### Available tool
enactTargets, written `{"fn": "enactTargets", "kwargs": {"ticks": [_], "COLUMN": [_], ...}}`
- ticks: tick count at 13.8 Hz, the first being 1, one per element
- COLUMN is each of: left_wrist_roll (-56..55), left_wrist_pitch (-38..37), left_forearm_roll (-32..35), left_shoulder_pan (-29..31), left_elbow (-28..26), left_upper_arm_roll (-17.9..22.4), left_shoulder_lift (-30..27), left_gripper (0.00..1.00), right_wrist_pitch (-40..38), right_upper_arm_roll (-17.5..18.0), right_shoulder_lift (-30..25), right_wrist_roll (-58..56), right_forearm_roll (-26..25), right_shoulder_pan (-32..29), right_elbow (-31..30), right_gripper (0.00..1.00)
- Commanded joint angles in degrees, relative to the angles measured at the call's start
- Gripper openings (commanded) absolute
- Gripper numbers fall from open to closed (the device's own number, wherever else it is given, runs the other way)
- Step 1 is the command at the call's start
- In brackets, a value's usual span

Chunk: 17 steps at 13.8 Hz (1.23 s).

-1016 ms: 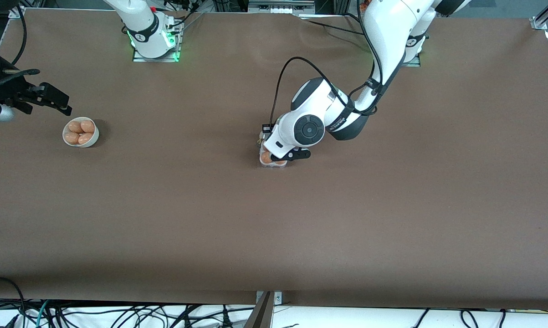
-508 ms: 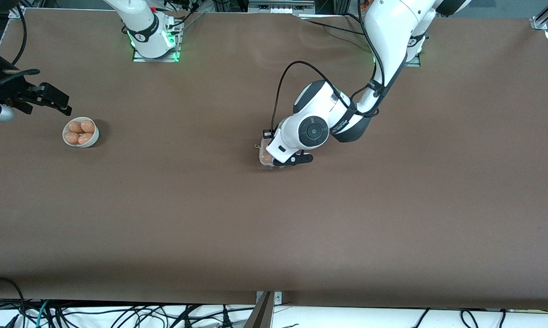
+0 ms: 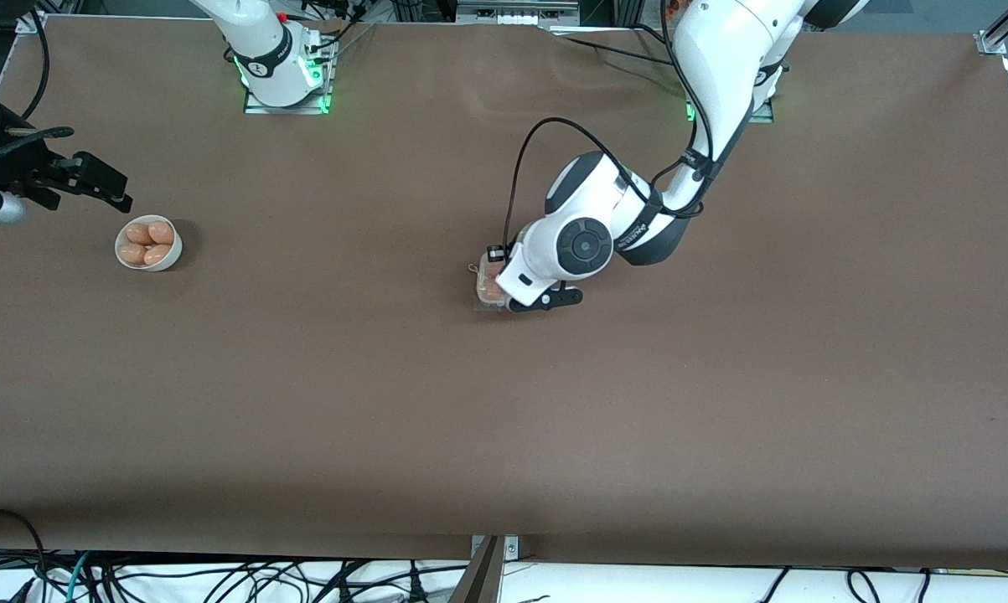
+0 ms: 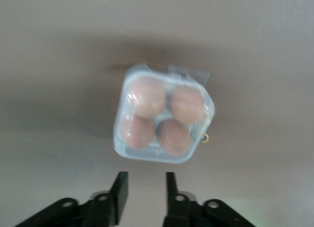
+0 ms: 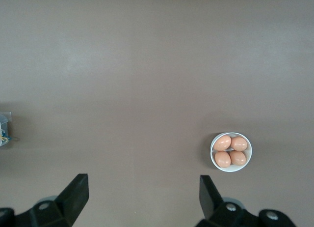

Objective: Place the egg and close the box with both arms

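Note:
The box (image 4: 162, 118) is a small clear plastic carton with its lid lying down over several tan-orange eggs (image 4: 147, 97); I cannot tell which one is the task's egg. In the front view the box (image 3: 487, 290) sits mid-table, partly hidden under the left wrist. My left gripper (image 4: 144, 187) is open by a narrow gap and empty, just beside the box on the side toward the left arm's end, also seen in the front view (image 3: 530, 301). My right gripper (image 5: 143, 190) is wide open and empty. It waits near the right arm's end of the table (image 3: 116, 191).
A round white bowl (image 3: 169, 251) holding several more eggs stands close to the right gripper, and shows in the right wrist view (image 5: 214, 158). Bare brown table lies between bowl and box. Cables hang along the table's near edge.
The left wrist and gripper have drawn back from over the box toward the left arm's end, uncovering a little more of it. The right arm has not moved.

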Motion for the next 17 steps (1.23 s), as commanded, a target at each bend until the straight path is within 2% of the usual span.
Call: {"fn": "enactTargets", "kwargs": {"ticks": [1, 2, 3, 4, 8, 12, 14, 17], "left_wrist_roll": [-0.1, -0.1, 0.0, 0.0, -0.1, 0.1, 0.2, 6.6], "left_wrist_pitch": [-0.8, -1.8, -2.7, -3.1, -5.1, -8.8, -10.3, -17.6], "left_forearm_roll": [1.8, 3.7, 7.3, 10.6, 15.0, 22.9, 23.2, 26.8], "left_shoulder_pan": [0.1, 0.0, 0.2, 0.7, 6.6, 11.5, 14.7, 17.5], "left_elbow": [2.4, 2.6, 2.7, 2.7, 2.7, 2.9, 5.0, 10.2], "left_upper_arm_roll": [2.6, 3.7, 3.8, 3.8, 3.8, 3.7, 3.8, 3.9], "left_shoulder_lift": [-1.3, -2.2, -4.3, -6.0, -13.0, -18.3, -19.5, -19.5], "left_gripper": [0.84, 0.89, 0.98, 1.0, 1.0, 1.0, 1.0, 1.0], "right_wrist_pitch": [-0.3, -0.3, -0.3, -0.2, -0.2, -0.3, -0.2, -0.3], "right_upper_arm_roll": [0.1, 0.2, 0.2, 0.2, 0.1, 0.1, 0.1, 0.1], "right_shoulder_lift": [0.2, 0.2, 0.2, 0.2, 0.2, 0.2, 0.2, 0.2], "right_wrist_roll": [0.0, 0.0, 0.0, 0.0, 0.0, 0.0, 0.0, 0.0], "right_forearm_roll": [0.9, 0.9, 0.9, 0.9, 0.9, 0.9, 0.9, 0.9], "right_shoulder_pan": [-0.2, -0.2, -0.2, -0.2, -0.2, -0.2, -0.2, -0.2], "right_elbow": [0.7, 0.7, 0.7, 0.7, 0.7, 0.7, 0.7, 0.7], "right_gripper": [1.0, 1.0, 1.0, 1.0, 1.0, 1.0, 1.0, 1.0]}}
